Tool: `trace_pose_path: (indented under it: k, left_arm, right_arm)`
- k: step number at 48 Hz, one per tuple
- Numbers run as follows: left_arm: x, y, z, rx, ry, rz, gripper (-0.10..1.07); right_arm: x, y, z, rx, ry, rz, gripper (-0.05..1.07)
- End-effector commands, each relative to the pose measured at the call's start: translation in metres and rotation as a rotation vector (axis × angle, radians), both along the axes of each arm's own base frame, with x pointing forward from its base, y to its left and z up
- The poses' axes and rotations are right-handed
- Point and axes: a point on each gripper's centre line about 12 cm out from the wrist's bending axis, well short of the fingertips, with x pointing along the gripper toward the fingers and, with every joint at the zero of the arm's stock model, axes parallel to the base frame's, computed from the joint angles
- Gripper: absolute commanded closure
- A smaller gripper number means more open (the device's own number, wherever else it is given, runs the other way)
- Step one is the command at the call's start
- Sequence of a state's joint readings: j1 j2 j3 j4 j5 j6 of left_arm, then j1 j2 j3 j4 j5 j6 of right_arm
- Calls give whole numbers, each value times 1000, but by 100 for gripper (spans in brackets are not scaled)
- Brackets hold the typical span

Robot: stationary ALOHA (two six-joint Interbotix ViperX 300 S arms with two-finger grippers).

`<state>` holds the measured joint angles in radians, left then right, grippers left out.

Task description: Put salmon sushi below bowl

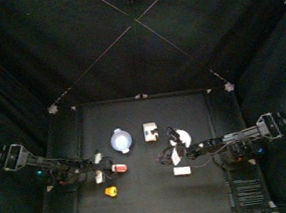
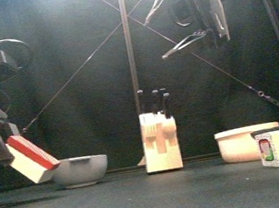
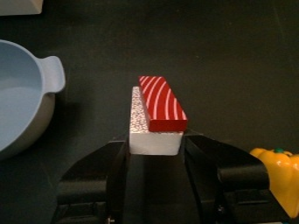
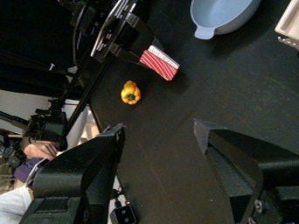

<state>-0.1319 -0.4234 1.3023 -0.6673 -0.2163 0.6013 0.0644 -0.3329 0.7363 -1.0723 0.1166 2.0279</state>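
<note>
The salmon sushi (image 3: 158, 109), a white block with a red-orange striped top, is clamped between the jaws of my left gripper (image 3: 156, 144). In the front view it (image 2: 32, 156) hangs tilted just left of the light blue bowl (image 2: 81, 170), close to the table. In the top view the sushi (image 1: 100, 175) is in front of and left of the bowl (image 1: 120, 139). The bowl's rim (image 3: 24, 96) shows beside the sushi in the left wrist view. My right gripper (image 4: 158, 149) is open and empty, raised over the table's middle right (image 1: 181, 154).
An orange-yellow piece (image 1: 111, 191) lies near the front, by the left gripper (image 3: 281, 171). A pale block (image 1: 120, 166), a white piece (image 1: 151, 132) and a white block (image 1: 181, 171) lie around the middle. A white dish (image 2: 248, 143) stands at the right.
</note>
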Motion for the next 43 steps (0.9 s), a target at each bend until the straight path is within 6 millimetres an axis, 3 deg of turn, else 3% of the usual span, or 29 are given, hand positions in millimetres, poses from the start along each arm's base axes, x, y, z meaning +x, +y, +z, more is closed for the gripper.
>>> trace_pose_path:
  k: [1, 10, 17, 35, 43]
  left_arm:
    - [15, -1, -1, 13, 21, -14, 35]
    - [17, 8, -18, -12, 140, 22, 35]
    - [16, 14, -21, -48, 178, 58, 32]
    - [13, 11, -10, -79, 156, 48, 3]
    - [14, 11, -1, -76, 110, 49, 0]
  right_arm:
    - [0, -2, 8, 2, -25, -5, 8]
    - [0, -2, 7, 3, -19, -6, 8]
    - [-1, -2, 5, 9, -15, -7, 8]
    - [-2, -2, 1, 20, -5, -13, 8]
    - [-2, -2, 2, 20, -8, -11, 8]
